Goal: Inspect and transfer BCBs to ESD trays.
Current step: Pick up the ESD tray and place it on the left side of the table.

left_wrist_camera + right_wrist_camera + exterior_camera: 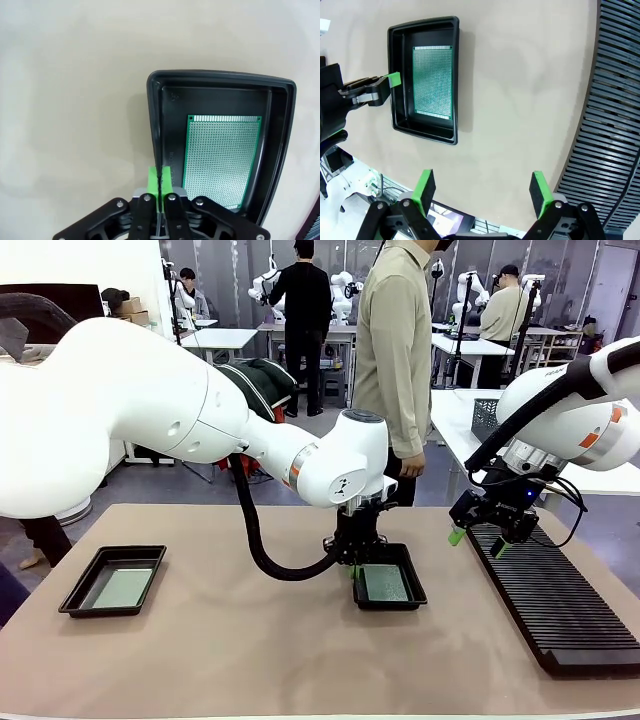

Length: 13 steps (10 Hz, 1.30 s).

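Note:
One ESD tray [412, 602] lies at the table's middle with a green BCB [383, 583] flat on its floor. My left gripper [352, 560] stands shut at that tray's left rim [155, 125], its green pads [154, 182] pressed together right over the rim edge; I see the rim held. The same BCB [222, 160] fills most of the tray floor. A second ESD tray [75, 602] at the left holds a pale BCB [122, 588]. My right gripper [477, 543] hovers open and empty, above the table [482, 187], right of the middle tray [422, 25] and its BCB [432, 82].
A long black ribbed rack [560, 610] runs along the right side of the table, also seen in the right wrist view [615, 100]. A person [395, 350] stands at the far edge. A grey mesh basket [485, 418] sits on a table behind.

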Motion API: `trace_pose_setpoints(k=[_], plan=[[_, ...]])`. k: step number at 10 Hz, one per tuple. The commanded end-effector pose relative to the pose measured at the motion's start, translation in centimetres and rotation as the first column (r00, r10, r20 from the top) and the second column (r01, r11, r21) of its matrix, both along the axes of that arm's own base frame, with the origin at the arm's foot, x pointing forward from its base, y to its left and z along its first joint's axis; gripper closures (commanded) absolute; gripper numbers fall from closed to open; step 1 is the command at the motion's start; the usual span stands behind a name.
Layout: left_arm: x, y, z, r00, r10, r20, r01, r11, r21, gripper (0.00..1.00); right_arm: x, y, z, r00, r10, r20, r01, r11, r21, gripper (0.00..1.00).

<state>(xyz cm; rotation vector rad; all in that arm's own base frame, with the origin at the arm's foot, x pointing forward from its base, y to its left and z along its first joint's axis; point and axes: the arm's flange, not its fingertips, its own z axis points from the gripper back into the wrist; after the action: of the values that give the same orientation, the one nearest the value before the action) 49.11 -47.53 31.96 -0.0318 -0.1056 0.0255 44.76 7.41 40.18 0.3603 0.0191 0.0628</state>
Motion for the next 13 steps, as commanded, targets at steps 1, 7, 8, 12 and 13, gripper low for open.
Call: trace_pose_setpoints(k=[1, 7, 8, 12, 13], plan=[[-0.4, 2.1, 0.3, 1.000, -0.026, 0.000, 0.026, 0.995, -0.093, 0.97, 0.1, 0.1, 0.2, 1.000, -0.014, -0.004, 0.014, 1.000, -0.015, 0.00], [-0.2, 8.7, 0.6, 0.998, -0.060, 0.029, 0.066, 0.937, -0.344, 0.97, 0.1, 0.1, 0.2, 1.000, -0.014, -0.004, 0.014, 1.000, -0.015, 0.00], [-0.4, 10.1, 0.9, 0.997, -0.069, 0.045, 0.082, 0.920, -0.384, 0.97, 0.1, 0.1, 0.2, 1.000, -0.014, -0.004, 0.014, 1.000, -0.015, 0.00], [-1.2, 16.0, 3.1, 0.993, -0.085, 0.084, 0.115, 0.871, -0.478, 0.97, 0.1, 0.1, 0.2, 1.000, -0.014, -0.004, 0.014, 1.000, -0.015, 0.00], [-1.5, 17.8, 3.9, 0.991, -0.094, 0.092, 0.128, 0.864, -0.488, 0.97, 0.1, 0.1, 0.2, 1.000, -0.014, -0.004, 0.014, 1.000, -0.015, 0.00]])
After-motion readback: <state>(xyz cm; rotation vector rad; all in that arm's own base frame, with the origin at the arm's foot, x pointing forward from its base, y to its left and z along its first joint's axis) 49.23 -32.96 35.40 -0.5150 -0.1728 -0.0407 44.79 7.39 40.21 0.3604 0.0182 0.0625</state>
